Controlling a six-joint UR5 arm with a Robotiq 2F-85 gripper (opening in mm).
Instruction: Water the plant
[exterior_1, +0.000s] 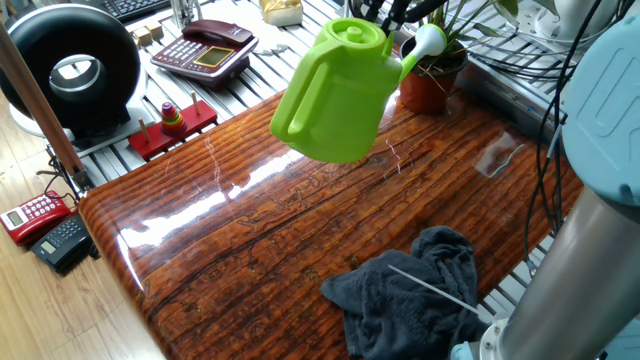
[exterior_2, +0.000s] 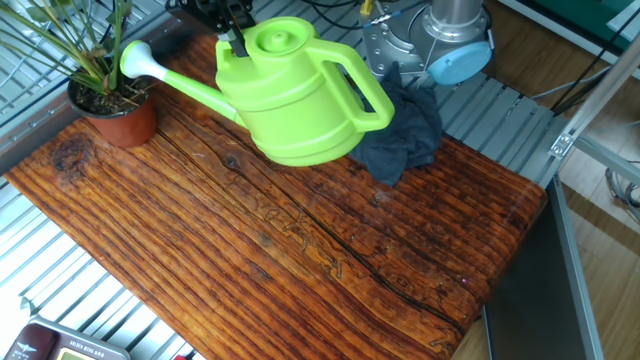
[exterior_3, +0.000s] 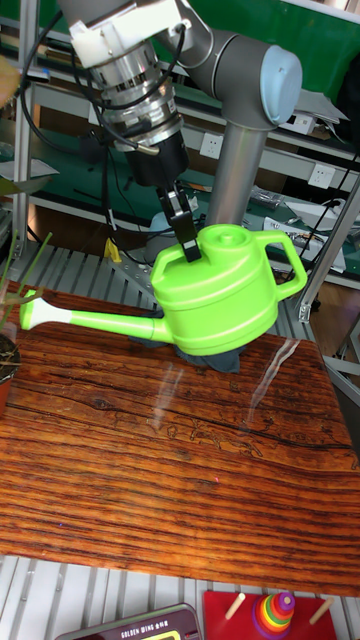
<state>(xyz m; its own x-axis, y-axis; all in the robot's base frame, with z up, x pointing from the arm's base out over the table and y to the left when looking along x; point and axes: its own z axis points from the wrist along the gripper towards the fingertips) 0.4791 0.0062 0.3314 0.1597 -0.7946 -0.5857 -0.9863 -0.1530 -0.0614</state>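
Observation:
A bright green watering can (exterior_1: 335, 95) (exterior_2: 295, 95) (exterior_3: 220, 295) hangs above the wooden table, tilted with its spout down toward the plant. My gripper (exterior_3: 187, 235) (exterior_2: 232, 40) is shut on the can's top rim beside the lid. The spout's white rose (exterior_2: 140, 62) (exterior_1: 430, 40) (exterior_3: 30, 313) sits just over the terracotta pot. The plant (exterior_2: 105, 100) (exterior_1: 435, 75) has thin green leaves and stands at the table's corner; in the tall view only a sliver of its pot (exterior_3: 5, 365) shows at the left edge.
A dark grey cloth (exterior_1: 410, 290) (exterior_2: 405, 130) lies crumpled near the arm's base (exterior_2: 440, 45). Off the table sit a red phone (exterior_1: 205, 45), a red stacking toy (exterior_1: 172, 120) (exterior_3: 275, 612), a black ring device (exterior_1: 70, 70) and cables (exterior_1: 540, 60).

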